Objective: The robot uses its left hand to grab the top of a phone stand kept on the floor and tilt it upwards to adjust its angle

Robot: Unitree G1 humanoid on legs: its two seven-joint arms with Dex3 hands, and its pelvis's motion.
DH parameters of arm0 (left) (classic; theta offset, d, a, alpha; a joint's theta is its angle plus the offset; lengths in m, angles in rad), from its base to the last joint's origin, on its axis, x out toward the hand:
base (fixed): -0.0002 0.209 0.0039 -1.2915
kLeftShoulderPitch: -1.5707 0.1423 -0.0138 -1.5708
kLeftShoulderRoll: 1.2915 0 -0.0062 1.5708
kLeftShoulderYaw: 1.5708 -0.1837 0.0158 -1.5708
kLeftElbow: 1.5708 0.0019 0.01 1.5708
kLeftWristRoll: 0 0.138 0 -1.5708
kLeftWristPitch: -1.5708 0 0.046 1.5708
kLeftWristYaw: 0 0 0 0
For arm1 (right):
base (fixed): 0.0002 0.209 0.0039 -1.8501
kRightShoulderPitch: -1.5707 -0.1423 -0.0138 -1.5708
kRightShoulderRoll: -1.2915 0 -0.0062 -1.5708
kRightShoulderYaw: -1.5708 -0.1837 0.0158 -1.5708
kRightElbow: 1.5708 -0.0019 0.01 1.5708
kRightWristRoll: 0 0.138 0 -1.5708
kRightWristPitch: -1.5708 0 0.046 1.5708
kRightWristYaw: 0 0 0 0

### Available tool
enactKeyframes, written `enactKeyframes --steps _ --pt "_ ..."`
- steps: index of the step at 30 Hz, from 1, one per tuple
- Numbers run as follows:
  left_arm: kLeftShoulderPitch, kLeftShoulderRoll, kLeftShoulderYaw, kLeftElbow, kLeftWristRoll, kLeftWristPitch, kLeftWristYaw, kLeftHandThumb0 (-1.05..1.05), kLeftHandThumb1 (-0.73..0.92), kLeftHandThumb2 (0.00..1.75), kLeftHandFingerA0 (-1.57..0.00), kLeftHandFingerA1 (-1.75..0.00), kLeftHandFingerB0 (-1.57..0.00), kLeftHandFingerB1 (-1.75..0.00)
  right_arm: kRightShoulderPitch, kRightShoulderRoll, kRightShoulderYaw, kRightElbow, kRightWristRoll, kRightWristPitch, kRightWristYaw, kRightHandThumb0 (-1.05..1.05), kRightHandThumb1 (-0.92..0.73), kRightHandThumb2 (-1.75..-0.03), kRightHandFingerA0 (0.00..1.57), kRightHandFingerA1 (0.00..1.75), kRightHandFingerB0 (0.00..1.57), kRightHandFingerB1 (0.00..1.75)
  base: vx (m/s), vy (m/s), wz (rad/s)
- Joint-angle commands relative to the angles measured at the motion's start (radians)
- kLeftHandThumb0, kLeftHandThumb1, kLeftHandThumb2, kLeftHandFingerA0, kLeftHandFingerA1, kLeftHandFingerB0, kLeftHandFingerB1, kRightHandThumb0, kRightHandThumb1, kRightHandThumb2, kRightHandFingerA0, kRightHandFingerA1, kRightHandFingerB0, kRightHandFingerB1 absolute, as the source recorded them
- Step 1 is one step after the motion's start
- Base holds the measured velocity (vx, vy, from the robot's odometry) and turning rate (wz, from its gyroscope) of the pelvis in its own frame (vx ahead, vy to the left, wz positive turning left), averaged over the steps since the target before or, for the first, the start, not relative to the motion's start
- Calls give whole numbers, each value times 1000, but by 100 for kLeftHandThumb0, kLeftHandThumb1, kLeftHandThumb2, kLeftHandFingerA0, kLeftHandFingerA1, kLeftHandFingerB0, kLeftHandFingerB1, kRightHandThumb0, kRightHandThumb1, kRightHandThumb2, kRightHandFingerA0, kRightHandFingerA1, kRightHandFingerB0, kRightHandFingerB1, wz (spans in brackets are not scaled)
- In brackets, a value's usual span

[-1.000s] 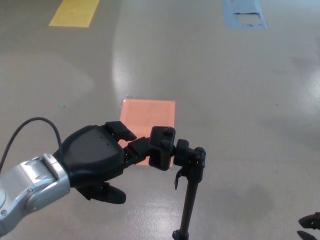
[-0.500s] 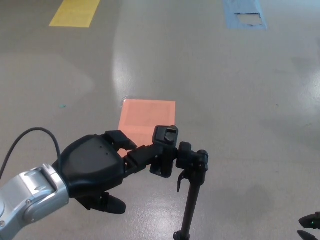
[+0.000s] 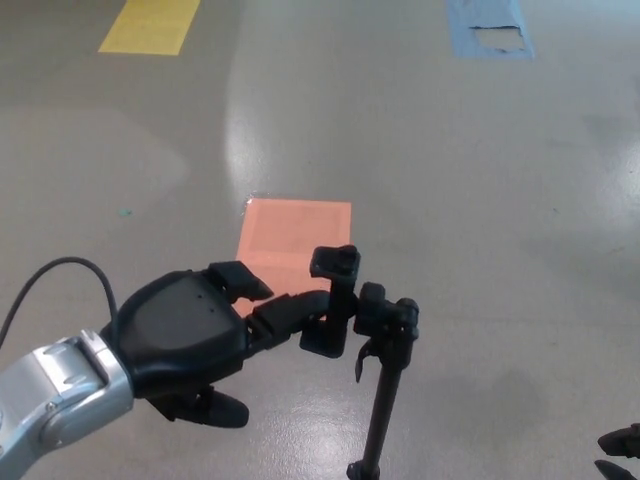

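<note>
The black phone stand (image 3: 385, 400) rises on a thin pole from the bottom edge of the head view. Its clamp head (image 3: 333, 298) sits at the top, left of the joint knob (image 3: 388, 318), and stands nearly edge-on and upright. My left hand (image 3: 185, 335) comes in from the lower left, open, with one finger stretched out against the clamp's left side. The thumb (image 3: 215, 408) hangs below, away from the stand. A sliver of my right hand (image 3: 620, 442) shows at the bottom right corner.
A salmon-coloured square (image 3: 295, 235) is marked on the grey floor behind the stand. A yellow patch (image 3: 150, 22) lies at the top left and a blue patch (image 3: 488, 30) at the top right. A black cable (image 3: 60, 270) loops over my left forearm.
The clamp head has tipped from a flatter, face-on pose to nearly upright. My left hand has slid slightly down, one finger staying on the clamp.
</note>
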State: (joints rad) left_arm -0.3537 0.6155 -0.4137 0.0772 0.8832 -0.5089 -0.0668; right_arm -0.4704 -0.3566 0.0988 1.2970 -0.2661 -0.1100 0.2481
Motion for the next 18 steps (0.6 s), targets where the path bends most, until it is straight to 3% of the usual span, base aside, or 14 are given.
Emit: enactKeyframes --steps 1,4,5,7,9,10,16,18 --pt "-47 -9 50 35 -25 50 -6 -77 60 94 -22 -46 0 -18 -2 -13 -9 5 11 13 9 -55 -75 -61 35 43 28 34 0 0 0" --pt "-92 -14 67 87 -32 49 3 -80 62 97 -21 -46 0 -17 -3 -13 -8 4 9 13 5 -56 -76 -62 37 46 29 35 0 0 0" --pt "-113 -15 71 118 -31 41 19 -82 63 97 -29 -50 0 -14 -1 -14 -6 4 7 10 5 -57 -76 -63 37 45 29 35 0 0 0" --pt "-144 -18 77 168 -32 30 40 -79 61 96 -23 -47 0 -16 1 -15 -1 4 2 6 4 -56 -76 -63 37 45 29 35 0 0 0" --pt "-169 -21 81 213 -37 19 53 -87 66 97 -26 -47 0 -10 1 -15 2 4 -1 7 3 -56 -76 -63 37 44 29 34 0 0 0" --pt "-186 -22 84 245 -42 15 58 -79 62 96 -22 -47 0 -17 1 -15 1 4 1 7 4 -56 -76 -63 36 44 28 34 0 0 0" --pt "-256 -10 85 348 -37 38 51 -79 63 97 -22 -47 0 -16 0 -14 0 4 2 7 5 -57 -76 -63 37 45 29 35 0 0 0" --pt "-264 -9 83 380 -36 36 65 -89 68 99 -25 -47 0 -8 -1 -14 0 3 2 7 6 -57 -76 -63 36 45 28 35 0 0 0"
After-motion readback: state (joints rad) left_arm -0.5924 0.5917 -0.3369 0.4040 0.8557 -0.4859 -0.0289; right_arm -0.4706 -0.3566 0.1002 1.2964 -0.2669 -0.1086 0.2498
